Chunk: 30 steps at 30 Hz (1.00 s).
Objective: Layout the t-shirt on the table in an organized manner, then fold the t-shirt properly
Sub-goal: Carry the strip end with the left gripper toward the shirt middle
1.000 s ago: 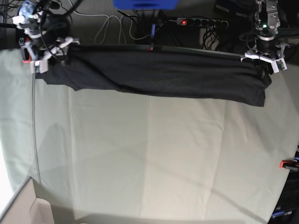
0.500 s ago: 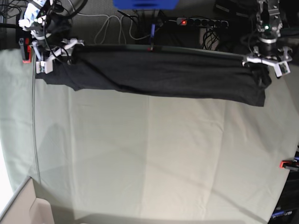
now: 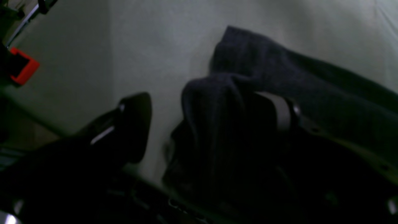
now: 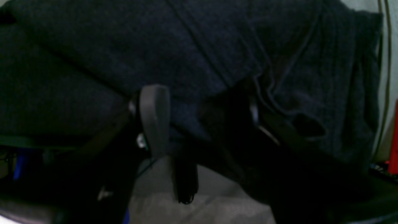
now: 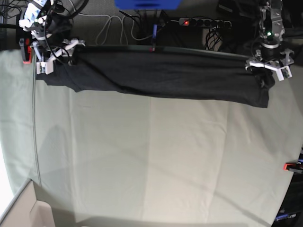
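The dark t-shirt [image 5: 161, 75] lies stretched in a long band along the far edge of the table [image 5: 151, 156]. At the shirt's right end, my left gripper [image 5: 268, 67] hovers open. In the left wrist view, the left gripper [image 3: 208, 105] has its jaws wide apart, and a bunched fold of the t-shirt [image 3: 248, 62] is draped against one finger [image 3: 279, 112]. My right gripper [image 5: 56, 56] is at the shirt's left end. In the right wrist view, the right gripper [image 4: 202, 115] also has its fingers apart, with the t-shirt [image 4: 155, 40] spread just beyond them.
Red clamps sit at the table's far left corner [image 5: 27, 52] and right edge [image 5: 289, 166]; a clamp [image 3: 23, 67] also shows in the left wrist view. A power strip [image 5: 203, 22] and cables lie behind the table. A thin cable [image 5: 34, 127] runs down the left side, and a cardboard box [image 5: 23, 208] is at the front left.
My left gripper opened and let go of the shirt's right corner, shifting slightly. My right gripper has barely moved and is now still.
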Each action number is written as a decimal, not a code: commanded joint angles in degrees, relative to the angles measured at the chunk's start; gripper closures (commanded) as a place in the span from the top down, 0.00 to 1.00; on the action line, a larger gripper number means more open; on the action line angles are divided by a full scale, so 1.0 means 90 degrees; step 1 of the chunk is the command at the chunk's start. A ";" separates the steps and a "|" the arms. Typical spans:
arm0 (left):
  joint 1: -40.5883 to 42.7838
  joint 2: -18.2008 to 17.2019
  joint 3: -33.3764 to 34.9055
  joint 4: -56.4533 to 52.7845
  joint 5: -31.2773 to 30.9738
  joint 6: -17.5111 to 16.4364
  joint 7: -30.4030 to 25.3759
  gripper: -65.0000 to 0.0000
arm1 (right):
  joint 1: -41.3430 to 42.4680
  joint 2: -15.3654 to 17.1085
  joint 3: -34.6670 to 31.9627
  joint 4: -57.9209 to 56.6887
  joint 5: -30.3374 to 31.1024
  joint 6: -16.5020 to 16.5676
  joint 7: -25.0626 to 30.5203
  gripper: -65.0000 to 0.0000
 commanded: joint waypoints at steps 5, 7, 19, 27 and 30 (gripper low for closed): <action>-0.0205 -0.0083 -0.0011 -0.0271 0.0011 -0.0018 -0.0210 0.74 | 0.0000 0.0074 0.0035 0.0083 0.0088 -0.0003 0.0092 0.49; -0.0293 -0.0064 -0.0011 -0.0467 0.0011 -0.0018 -0.0210 0.73 | 0.0010 0.0074 0.0035 0.0083 0.0088 -0.0003 0.0092 0.49; -0.0410 -0.0064 0.0468 -0.0877 0.0002 -0.0018 -0.0269 0.30 | 0.0010 0.0083 0.0035 0.0083 0.0088 -0.0003 0.0092 0.49; -0.0381 -0.0064 0.0429 -0.0799 -0.0008 -0.0018 -0.0269 0.00 | 0.0010 0.0162 0.0044 0.0083 0.0088 -0.0003 0.0092 0.48; -0.0332 -0.0064 0.0419 -0.0271 -0.0008 -0.0018 -0.0279 0.00 | 0.0010 0.0171 0.0044 0.0083 0.0088 -0.0003 0.0092 0.48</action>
